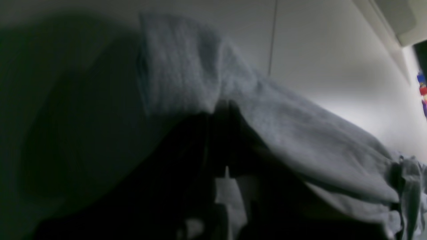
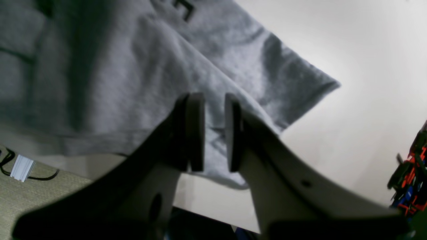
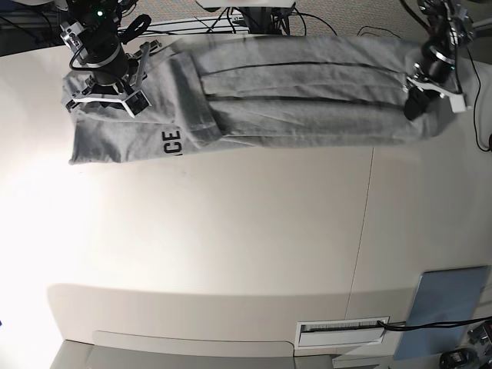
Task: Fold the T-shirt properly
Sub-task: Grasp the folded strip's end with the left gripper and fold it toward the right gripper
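a pale, cream tabletop [image 3: 231, 231] fills the room's middle, with a seam running down its right part and a grey-blue panel [image 3: 448, 301] lying near the lower right corner. the t-shirt [image 3: 307, 88] stretches in a long band along the far edge of the tabletop, folded lengthwise, black lettering showing near its left end. the left tool [image 3: 413, 104] sits at the shirt's right end, pinched tight on a bunch of the grey cloth, which humps up over it in the left wrist view. the right tool [image 2: 214, 131] is at the other end, its pads [image 2: 196, 130] a narrow gap apart over the shirt's edge; whether they grip the cloth i cannot tell.
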`<move>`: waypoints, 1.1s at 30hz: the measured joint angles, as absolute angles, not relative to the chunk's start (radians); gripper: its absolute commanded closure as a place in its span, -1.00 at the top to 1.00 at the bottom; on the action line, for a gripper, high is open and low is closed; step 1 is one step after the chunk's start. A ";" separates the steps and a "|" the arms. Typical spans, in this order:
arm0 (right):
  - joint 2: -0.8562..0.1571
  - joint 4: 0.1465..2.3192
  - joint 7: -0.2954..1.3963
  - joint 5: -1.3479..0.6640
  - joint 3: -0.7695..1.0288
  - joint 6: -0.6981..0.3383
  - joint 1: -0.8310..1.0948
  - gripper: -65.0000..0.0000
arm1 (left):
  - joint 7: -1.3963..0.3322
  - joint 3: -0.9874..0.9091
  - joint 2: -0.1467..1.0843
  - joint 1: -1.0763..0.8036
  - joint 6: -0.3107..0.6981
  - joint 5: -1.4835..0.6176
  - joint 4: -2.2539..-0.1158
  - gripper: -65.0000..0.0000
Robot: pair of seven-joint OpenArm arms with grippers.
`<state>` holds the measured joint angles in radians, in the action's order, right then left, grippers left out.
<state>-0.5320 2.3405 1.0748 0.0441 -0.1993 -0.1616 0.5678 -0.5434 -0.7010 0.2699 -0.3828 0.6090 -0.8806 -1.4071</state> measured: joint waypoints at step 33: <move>-0.531 2.341 1.006 0.025 0.145 -0.117 0.568 -0.66 | -0.649 0.002 -0.132 -0.432 0.188 -0.739 -1.833 -1.00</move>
<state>-0.5312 2.3405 1.0061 0.0246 0.1448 -0.1165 0.5682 -0.6487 0.0021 -0.1322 -0.4324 0.1879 -0.7387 -1.8332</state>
